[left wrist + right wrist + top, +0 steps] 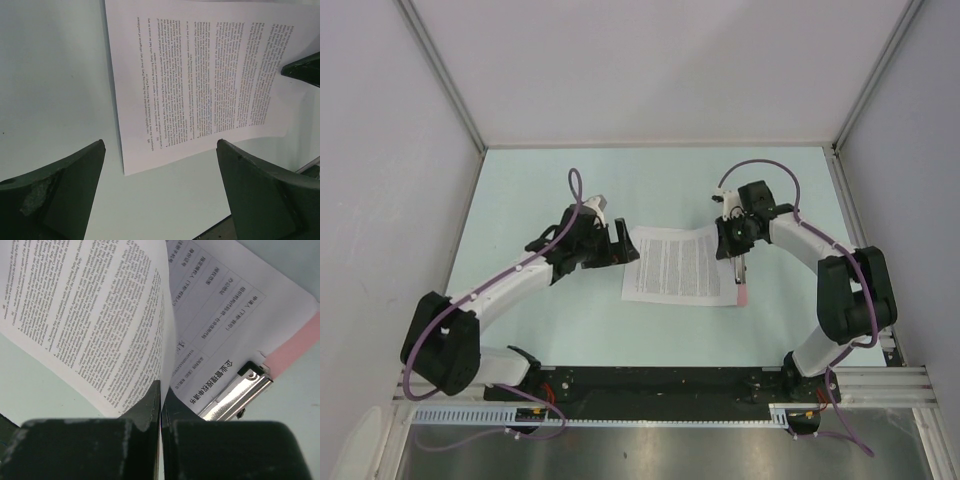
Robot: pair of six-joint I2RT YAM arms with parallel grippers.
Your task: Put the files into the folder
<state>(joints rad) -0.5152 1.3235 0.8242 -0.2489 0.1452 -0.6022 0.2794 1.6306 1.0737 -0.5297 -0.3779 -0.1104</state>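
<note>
You have the files lying near the middle of the table, between the two arms, with open tabletop beyond them toward the back wall and a narrower strip between their near edge and the base rail. The side walls stand well apart from the paper on both sides. Your left gripper sits just beside the left edge of the stack with its jaws spread wide and nothing between them. In its wrist view the paper's corner lies flat on the table between the two fingers, touching neither. Your right gripper is over the right edge, jaws pressed together on the edge of the top sheet, which rises and curls away from what lies under it. The folder is almost wholly covered; you see it only as a pink strip along the right side of the paper. Its metal clip is just right of the pinching fingers. A lower sheet, printed with a ruled form, lies flat on the folder with its edge at the clip; whether that edge sits under the clip you cannot tell.
</note>
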